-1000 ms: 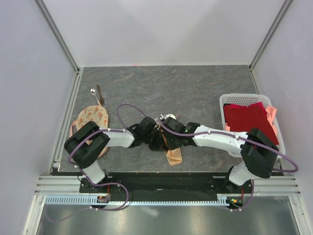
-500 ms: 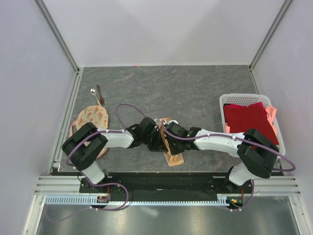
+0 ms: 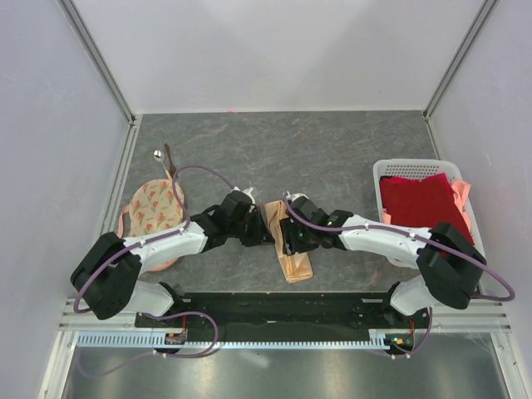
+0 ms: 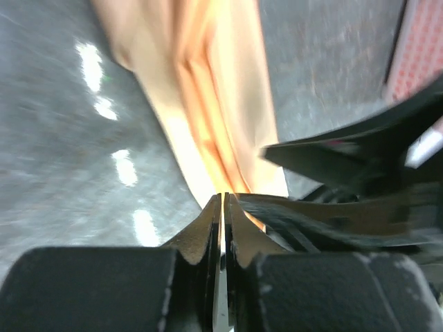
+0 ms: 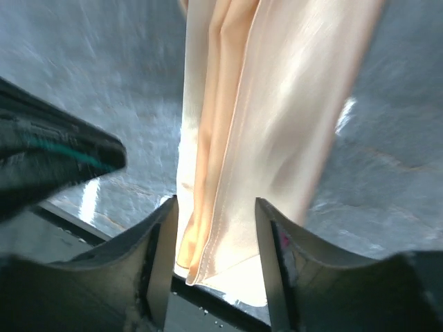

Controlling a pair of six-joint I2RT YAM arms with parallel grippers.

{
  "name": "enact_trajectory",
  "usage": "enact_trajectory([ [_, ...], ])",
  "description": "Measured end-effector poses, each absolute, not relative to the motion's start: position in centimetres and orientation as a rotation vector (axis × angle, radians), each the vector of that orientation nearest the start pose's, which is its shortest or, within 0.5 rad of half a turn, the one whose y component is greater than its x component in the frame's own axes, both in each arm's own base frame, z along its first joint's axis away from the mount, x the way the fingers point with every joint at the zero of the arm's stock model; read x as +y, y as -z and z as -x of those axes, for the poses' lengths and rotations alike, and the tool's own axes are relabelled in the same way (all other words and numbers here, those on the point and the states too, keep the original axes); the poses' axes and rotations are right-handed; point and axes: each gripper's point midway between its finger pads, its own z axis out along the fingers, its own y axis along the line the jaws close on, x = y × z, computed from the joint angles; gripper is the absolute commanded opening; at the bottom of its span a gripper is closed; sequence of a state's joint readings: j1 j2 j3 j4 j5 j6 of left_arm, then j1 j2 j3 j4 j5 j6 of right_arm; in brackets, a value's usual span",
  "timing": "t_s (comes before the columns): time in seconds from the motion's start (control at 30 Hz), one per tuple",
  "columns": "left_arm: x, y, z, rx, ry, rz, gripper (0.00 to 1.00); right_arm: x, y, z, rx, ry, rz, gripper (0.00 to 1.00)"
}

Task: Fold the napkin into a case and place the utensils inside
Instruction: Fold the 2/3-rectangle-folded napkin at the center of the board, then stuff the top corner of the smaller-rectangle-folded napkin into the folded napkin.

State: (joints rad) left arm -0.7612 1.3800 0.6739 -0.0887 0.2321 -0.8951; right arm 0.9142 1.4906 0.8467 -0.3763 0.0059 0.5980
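Our napkin [image 3: 294, 263] lies as a narrow, shiny peach strip, 12 to 6 o'clock; left claw [image 4: 223, 202] nearly pressed together, right claw [image 5: 216, 205] spread astride.

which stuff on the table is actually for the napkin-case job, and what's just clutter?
For the job:
- folded peach napkin, lying between the two arms
- silver spoon
- dark brown stick beside the spoon

Lying about:
- round printed cloth
- white basket
- dark red cloth in the basket
- peach-pink cloth poking out beneath it
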Motion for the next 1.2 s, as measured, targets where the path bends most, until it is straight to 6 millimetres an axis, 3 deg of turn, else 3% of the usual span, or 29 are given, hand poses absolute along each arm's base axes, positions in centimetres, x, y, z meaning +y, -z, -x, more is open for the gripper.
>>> enact_trajectory([
  [0.27,-25.7,-9.1,-25.1,2.522,0.863,0.143,0.25,26.7,-9.1,-26.0,2.49,-0.587,0.188,0.59],
  [0.5,-25.6,-9.9,-28.0,2.488,0.814,0.129,0.27,28.5,-9.0,-31.1,2.436,-0.623,0.145,0.56],
  [0.77,-25.7,-8.3,-28.4,2.531,0.776,0.107,0.23,29.8,-7.0,-32.2,2.466,-0.632,0.172,0.49],
  [1.07,-25.8,-8.1,-28.5,2.535,0.772,0.097,0.21,29.5,-6.9,-32.5,2.462,-0.61,0.182,0.47],
  [1.2,-26.3,-7.6,-29.1,2.55,0.766,0.078,0.37,29.3,-6.7,-32.5,2.462,-0.603,0.19,0.4],
])
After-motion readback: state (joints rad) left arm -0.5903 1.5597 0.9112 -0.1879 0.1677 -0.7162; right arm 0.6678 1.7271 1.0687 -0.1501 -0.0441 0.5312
